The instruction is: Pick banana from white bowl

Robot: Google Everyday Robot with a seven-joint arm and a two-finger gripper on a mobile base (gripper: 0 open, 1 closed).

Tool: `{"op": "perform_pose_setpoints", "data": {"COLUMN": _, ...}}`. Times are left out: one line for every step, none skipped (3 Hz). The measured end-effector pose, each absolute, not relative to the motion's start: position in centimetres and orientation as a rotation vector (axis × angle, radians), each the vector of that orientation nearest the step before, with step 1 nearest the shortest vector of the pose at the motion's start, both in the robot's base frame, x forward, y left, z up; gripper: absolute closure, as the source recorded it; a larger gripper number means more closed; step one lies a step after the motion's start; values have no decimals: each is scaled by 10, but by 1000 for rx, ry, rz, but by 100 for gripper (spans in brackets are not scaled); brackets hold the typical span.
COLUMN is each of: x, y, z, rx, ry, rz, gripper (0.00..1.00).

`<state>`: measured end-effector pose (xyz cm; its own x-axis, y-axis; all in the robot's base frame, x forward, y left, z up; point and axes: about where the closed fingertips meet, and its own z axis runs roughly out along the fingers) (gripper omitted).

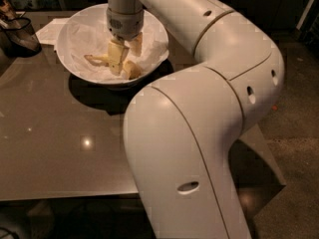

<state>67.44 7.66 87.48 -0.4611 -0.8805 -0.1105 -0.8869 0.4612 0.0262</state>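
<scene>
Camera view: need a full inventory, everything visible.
banana: 1, pale yellow, lying in the white bowl
white bowl: 1, white, far side of the table
paper lining: 1, crinkled white, inside the bowl
dark container: 1, dark transparent, table's far left corner
flat sheet: 1, white, on the table behind the bowl's left side
table: 1, glossy brown
arm: 1, white, reaching over the table
gripper: 1, down in the bowl at the banana

Setting: indoor eating/break-type area; exact type can't be told. Evidence: glossy brown table (60,148) w/ white bowl (58,46), paper sheet (51,30) and dark container (20,34); speckled hard floor (294,113) at right. Gripper (124,59) sits inside bowl.
</scene>
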Motion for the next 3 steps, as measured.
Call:
{"op": "perform_pose_setpoints", "data": {"x": 676, "y": 80, "z": 865, "rx": -1608, "ry": 2623, "rz": 127, "gripper": 32}}
{"op": "perform_pose_setpoints", "data": {"x": 676, "y": 84, "z": 857, "rx": -1628, "ry": 2630, "rz": 138, "gripper": 32}}
{"op": "perform_pose_setpoints", "data": {"x": 676, "y": 85, "z": 850, "rx": -1637, "ry": 2640, "rz": 148, "gripper": 32}}
